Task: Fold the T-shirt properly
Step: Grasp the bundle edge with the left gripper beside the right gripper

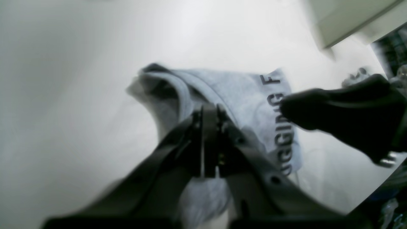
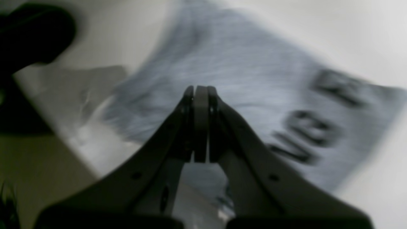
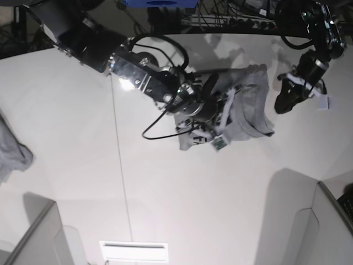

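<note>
Fingers of your right gripper (image 2: 201,92) are pressed shut over the T-shirt (image 3: 248,105), well above the surface (image 3: 165,193); whether the left gripper (image 1: 210,111) is parted you cannot tell.

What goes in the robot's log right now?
T-shirt: bunched on table | right gripper: shut, above it | left gripper: beside it | fold: unfinished

Grey lettered T-shirt (image 3: 251,107), bunched, on white table (image 3: 165,187)
</note>
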Controlling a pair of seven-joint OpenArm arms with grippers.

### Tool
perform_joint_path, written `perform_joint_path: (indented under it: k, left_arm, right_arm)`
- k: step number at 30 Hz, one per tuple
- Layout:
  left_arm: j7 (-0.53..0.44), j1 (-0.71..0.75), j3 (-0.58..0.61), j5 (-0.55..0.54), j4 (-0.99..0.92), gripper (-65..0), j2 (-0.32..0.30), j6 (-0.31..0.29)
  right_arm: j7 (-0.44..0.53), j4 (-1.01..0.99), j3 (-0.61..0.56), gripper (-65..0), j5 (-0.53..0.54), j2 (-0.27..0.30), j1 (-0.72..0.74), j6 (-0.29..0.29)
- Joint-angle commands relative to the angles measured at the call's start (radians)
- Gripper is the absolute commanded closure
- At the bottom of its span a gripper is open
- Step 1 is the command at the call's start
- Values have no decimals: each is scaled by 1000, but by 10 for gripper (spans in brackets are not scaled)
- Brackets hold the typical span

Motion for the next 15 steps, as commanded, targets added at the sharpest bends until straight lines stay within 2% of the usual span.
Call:
perform_joint_path:
  k: [1,3,7,9,13,15]
  left_arm:
    - [-14,-17,37,-14,-15,-135,-7,-14]
    - [-14,-60,100,26,-79,-189,-7,-14]
    - [-14,-85,192,135,-176,-188,-7,-14]
    - [-14,-72,207,164,-176,-150,-4,-14]
    - [-14,-3,167,178,-177,-7,5,-14]
    - [-14,27,134,179,-184,0,5,-14]
  right_arm:
    - [20,24,25,0,10,-9,10,6]
    - [20,51,63,0,10,16,-9,8]
    - [20,108,112,0,10,57,-45,9]
    - [20,116,134,0,10,72,-56,9]
    - [20,123,166,0,10,89,-75,11]
    - [20,123,175,0,10,89,-83,11]
